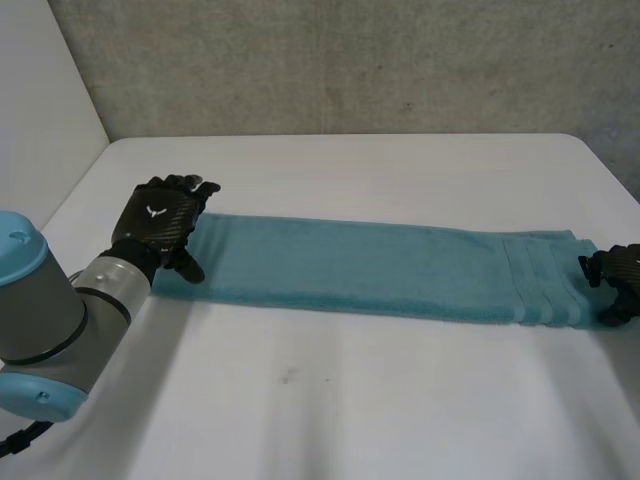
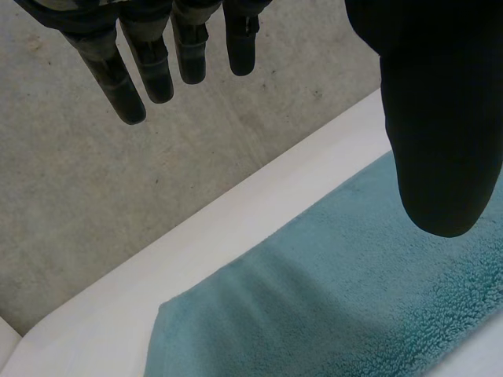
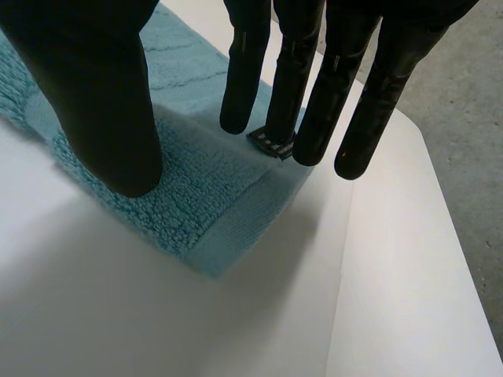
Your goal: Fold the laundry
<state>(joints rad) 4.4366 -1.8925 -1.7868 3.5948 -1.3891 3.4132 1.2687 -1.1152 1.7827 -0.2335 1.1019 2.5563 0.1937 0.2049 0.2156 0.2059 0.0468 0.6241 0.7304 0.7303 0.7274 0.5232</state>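
White table point(image 1: 350, 420) runs back to a grey concrete wall point(image 1: 350, 70), and across it lies a teal towel point(image 1: 380, 268), folded into a long narrow strip that reaches from near the table's left edge to near its right edge, roughly midway between front and back. A small dark label point(image 3: 269, 144) sits on the towel's right end, close to its hemmed corner. At that end the right hand point(image 1: 618, 272) is over the cloth, fingers point(image 3: 314, 102) straight and spread above the label and the short edge, thumb held apart over the pile near the front corner, nothing pinched. At the towel's left end the left hand point(image 1: 160, 222) is at the short edge, its fingers point(image 2: 149, 71) straight and relaxed, thumb well apart from them, holding nothing
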